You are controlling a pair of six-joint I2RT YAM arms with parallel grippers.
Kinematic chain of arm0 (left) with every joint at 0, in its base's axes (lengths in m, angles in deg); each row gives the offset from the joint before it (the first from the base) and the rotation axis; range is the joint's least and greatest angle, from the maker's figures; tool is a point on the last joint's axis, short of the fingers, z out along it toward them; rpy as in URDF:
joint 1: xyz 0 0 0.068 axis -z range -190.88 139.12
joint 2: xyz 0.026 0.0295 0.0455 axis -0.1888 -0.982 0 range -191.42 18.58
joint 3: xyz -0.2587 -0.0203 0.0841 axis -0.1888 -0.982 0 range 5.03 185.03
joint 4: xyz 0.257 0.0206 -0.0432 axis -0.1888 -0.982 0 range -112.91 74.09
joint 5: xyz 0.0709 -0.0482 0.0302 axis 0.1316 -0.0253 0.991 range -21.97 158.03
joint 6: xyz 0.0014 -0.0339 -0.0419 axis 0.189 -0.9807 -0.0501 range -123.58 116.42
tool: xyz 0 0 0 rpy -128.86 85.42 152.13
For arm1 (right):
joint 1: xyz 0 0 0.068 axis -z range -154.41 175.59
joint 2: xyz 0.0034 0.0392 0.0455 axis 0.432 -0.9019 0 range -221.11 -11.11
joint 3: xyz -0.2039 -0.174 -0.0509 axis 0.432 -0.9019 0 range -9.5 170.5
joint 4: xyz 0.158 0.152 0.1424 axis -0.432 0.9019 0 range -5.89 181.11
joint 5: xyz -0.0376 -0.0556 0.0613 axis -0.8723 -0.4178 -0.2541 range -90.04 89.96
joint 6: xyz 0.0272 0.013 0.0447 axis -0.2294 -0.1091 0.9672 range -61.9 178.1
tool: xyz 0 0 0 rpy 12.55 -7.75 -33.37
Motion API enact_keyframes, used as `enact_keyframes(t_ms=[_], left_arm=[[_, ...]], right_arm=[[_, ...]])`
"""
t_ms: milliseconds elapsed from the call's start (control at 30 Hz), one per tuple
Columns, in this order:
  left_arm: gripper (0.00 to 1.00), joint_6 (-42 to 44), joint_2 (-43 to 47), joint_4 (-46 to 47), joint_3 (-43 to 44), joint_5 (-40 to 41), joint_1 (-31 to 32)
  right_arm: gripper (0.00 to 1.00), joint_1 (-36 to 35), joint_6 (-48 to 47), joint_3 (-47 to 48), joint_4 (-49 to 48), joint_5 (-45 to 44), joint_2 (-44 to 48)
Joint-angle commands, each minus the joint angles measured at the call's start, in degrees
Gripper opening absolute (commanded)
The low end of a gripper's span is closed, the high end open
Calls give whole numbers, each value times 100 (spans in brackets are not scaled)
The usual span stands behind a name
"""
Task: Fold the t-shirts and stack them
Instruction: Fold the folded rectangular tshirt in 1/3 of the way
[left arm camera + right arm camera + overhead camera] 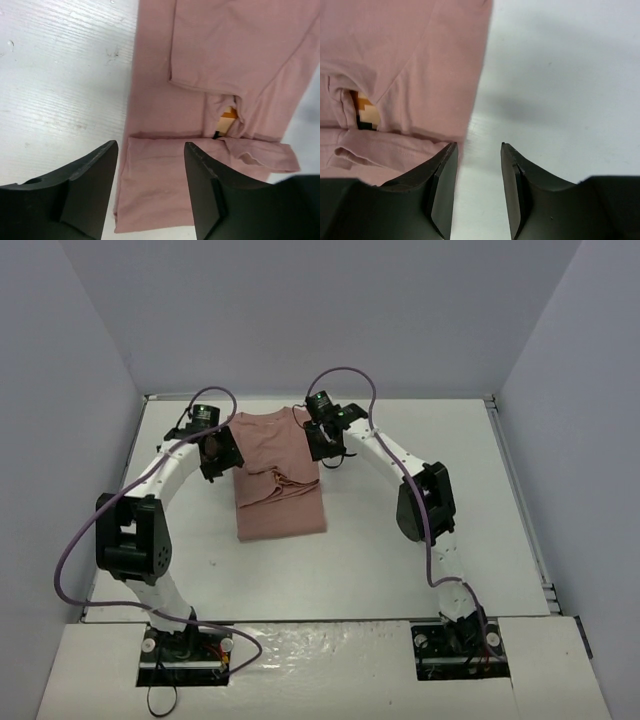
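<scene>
One dusty-pink t-shirt (280, 490) folded narrow, rumpled midway, orange print (228, 116) peeking out

The folded t-shirt (280, 485) lies on the desk (420, 540), at mid-width and toward the far side, between the two arms. The left fingers (92, 192) straddle its left edge and the right fingers (442, 192) its right edge, both beside its far half.

White tabletop (420, 540), plain pale grey walls (330, 310) enclosing three sides, soft even light, faint shadows
</scene>
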Motion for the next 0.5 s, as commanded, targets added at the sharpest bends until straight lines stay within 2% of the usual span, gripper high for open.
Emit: enact_keyframes(t_ms=[0, 100, 200, 333, 467], left_arm=[[53, -158, 1057, 97, -102, -259, 92], [54, -326, 1690, 146, -862, -248, 583], [53, -497, 1892, 310, -1544, -32, 946], [52, -776, 1842, 737, -2355, -92, 1022], [49, -805, 1697, 1077, -2745, 63, 1066]], right_arm=[[41, 57, -197, -172, 68, 148, 875], [41, 23, 18, -1049, -30, 361, 1356], [41, -125, 275, -2101, -487, 529, 1699], [40, -301, 707, -3045, -1004, 602, 1939], [40, -623, 957, -3464, -1349, 402, 2007]])
